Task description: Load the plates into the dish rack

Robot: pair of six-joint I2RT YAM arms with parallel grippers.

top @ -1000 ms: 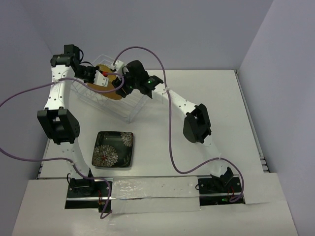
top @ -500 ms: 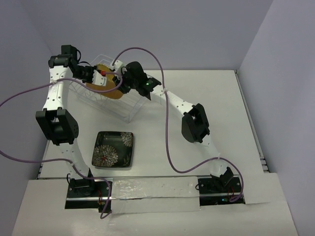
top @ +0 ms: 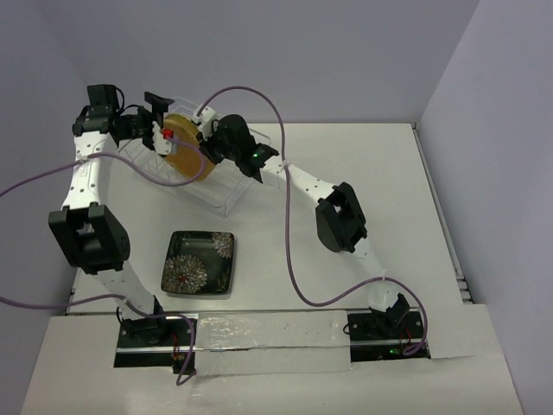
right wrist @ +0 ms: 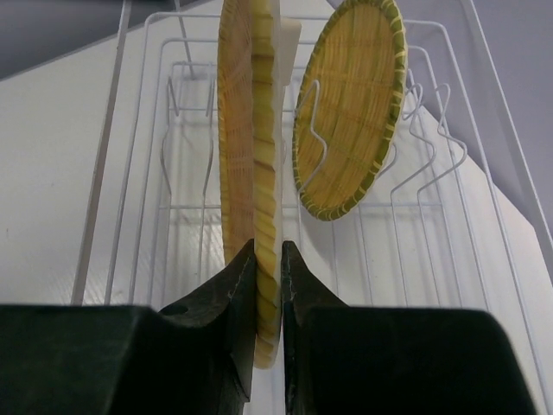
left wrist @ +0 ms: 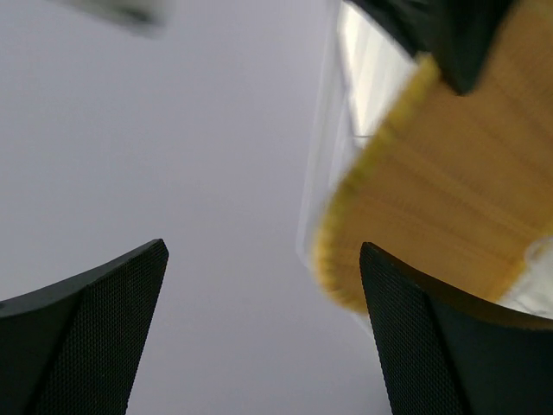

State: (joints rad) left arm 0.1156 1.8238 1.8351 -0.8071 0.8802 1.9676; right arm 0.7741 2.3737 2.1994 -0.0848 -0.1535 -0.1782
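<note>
The orange woven plate (top: 188, 151) stands on edge in the dish rack (top: 226, 192). My right gripper (top: 206, 149) is shut on its near rim. In the right wrist view the plate (right wrist: 251, 130) shows edge-on, pinched between the fingers (right wrist: 233, 294). The small round yellow plate (right wrist: 350, 104) stands upright in a slot of the rack (right wrist: 173, 207) just to its right. My left gripper (top: 160, 119) is open at the rack's far left end, with nothing between its fingers (left wrist: 95, 337); the orange plate's rim (left wrist: 432, 207) lies beside its right finger. The black flowered plate (top: 200, 263) lies flat on the table, in front of the rack.
The rack sits at the table's (top: 363, 173) back left, close to the grey back wall (top: 346, 60) and the left wall. Purple cables (top: 294, 251) loop from both arms across the table. The arm bases (top: 155, 333) stand at the near edge.
My left gripper has opened, let go of the orange plate and drawn back to the left. My right gripper has shut on the plate's near rim.
</note>
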